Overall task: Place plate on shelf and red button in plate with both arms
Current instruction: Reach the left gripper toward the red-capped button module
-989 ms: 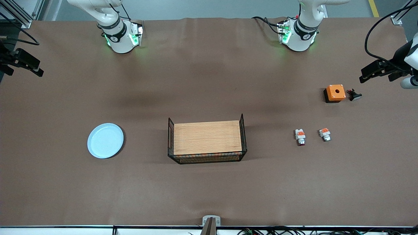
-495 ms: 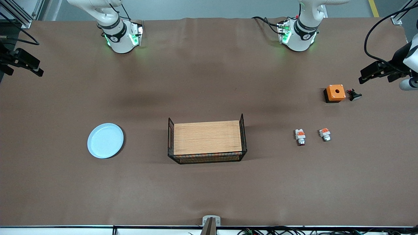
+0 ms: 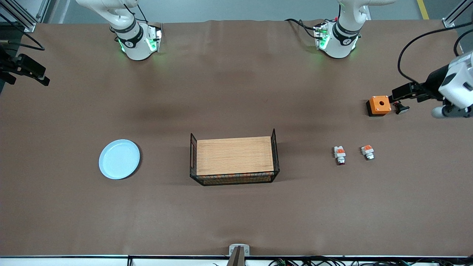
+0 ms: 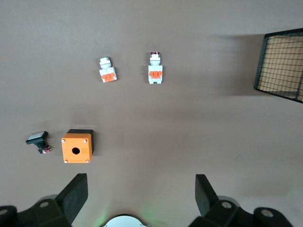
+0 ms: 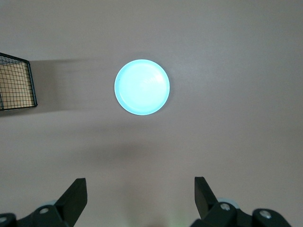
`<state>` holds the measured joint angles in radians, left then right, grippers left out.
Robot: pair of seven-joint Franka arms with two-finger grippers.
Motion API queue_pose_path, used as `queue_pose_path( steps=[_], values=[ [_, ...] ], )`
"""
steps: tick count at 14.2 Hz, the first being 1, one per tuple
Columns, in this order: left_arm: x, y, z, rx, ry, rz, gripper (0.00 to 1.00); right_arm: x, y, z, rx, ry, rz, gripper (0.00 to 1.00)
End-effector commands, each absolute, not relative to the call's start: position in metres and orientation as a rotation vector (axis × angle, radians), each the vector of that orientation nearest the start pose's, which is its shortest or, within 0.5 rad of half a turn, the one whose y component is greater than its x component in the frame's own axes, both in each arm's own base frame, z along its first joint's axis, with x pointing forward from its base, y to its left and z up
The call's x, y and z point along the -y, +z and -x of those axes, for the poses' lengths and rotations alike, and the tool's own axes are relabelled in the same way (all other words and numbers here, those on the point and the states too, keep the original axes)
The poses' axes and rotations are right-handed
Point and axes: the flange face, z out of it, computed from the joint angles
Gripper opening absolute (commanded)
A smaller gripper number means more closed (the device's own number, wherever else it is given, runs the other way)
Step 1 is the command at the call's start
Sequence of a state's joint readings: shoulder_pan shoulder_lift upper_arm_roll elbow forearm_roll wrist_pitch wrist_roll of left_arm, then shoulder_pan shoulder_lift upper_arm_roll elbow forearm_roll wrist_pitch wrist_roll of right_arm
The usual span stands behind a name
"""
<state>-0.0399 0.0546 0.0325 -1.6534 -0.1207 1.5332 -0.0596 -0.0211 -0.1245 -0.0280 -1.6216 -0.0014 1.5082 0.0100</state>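
The wire basket with its wooden board sits mid-table. The plate lies flat toward the right arm's end – well apart from it. The left gripper hangs high, fingers wide apart, empty; the right gripper the same above the plate's end. The red button lies beside its pale-tipped twin, nearer the camera than the orange box.

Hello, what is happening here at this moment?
Nothing is held yet. Both grippers are open and up in the air. The left gripper hangs over its end of the table near the orange box, with the red button lying nearer the camera. The right gripper waits at its own end, looking down on the plate. A wire basket stands mid-table.
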Motion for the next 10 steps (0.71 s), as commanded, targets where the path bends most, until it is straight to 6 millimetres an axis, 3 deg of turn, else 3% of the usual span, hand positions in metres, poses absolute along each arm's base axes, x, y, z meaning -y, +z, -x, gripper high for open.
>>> queue_pose_path(
  steps=[1,7,10],
  values=[
    [0.024,0.519,-0.576,0.136,0.335,3.247,1.00,0.027,0.669,-0.500,-0.111,-0.038,3.156,1.00],
    [0.059,0.417,-0.571,0.174,0.276,3.236,1.00,0.026,0.671,-0.502,-0.104,-0.036,3.157,1.00],
    [0.066,0.367,-0.583,0.181,0.271,3.227,1.00,0.023,0.666,-0.508,-0.097,-0.026,3.159,1.00]
  ],
)
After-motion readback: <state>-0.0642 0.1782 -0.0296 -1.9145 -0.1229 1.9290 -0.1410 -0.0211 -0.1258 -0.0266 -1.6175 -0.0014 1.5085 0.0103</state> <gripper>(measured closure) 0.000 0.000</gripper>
